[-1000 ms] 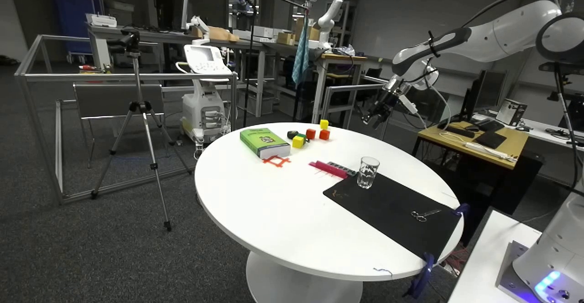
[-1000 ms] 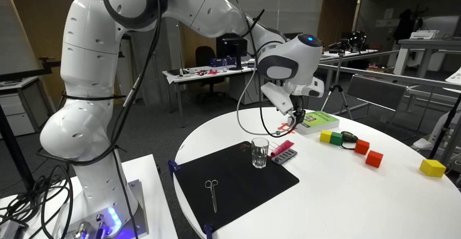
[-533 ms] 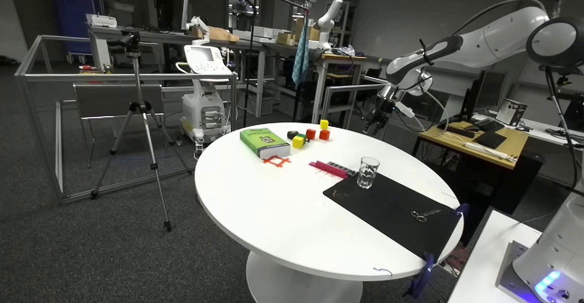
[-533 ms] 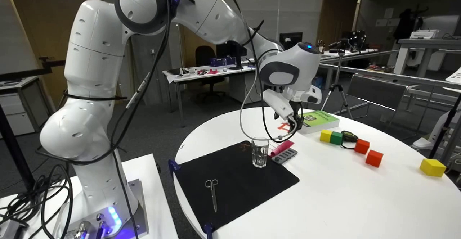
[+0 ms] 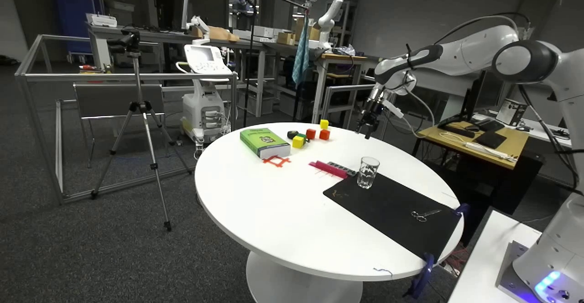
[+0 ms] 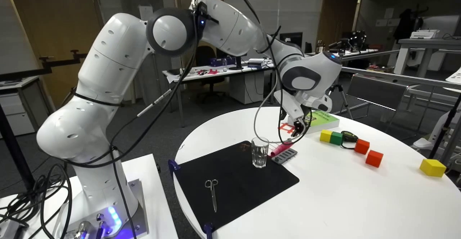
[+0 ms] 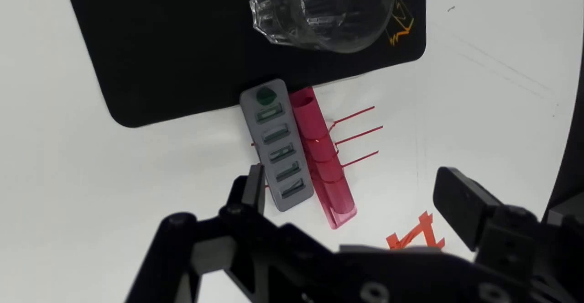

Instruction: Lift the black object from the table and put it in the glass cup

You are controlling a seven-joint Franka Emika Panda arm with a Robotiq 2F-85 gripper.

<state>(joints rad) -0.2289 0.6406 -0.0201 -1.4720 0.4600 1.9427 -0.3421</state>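
The glass cup [image 5: 367, 172] stands upright on the black mat near its edge, in both exterior views [image 6: 259, 152]. It also shows at the top of the wrist view [image 7: 319, 8]. The white round table [image 5: 269, 211] bears it. No slim black stick shows in any view; it is hidden or out of view. My gripper [image 7: 353, 186] is open, with nothing between its fingers. In an exterior view the gripper [image 5: 364, 133] hangs above the table, beyond the cup. It is partly hidden by cables in an exterior view [image 6: 297, 128].
A grey slotted case [image 7: 277, 145] and a pink roll [image 7: 321, 157] with thin red prongs lie beside the black mat [image 7: 173, 43]. Scissors [image 6: 212, 194] lie on the mat. A green book [image 5: 264, 142], orange tape [image 5: 276, 160], a tape measure [image 6: 349, 136] and several coloured cubes [image 6: 374, 158] are farther off.
The arm has reached farther out over the table and my gripper has come lower, toward the grey case and pink roll. The cup and other objects have not moved.
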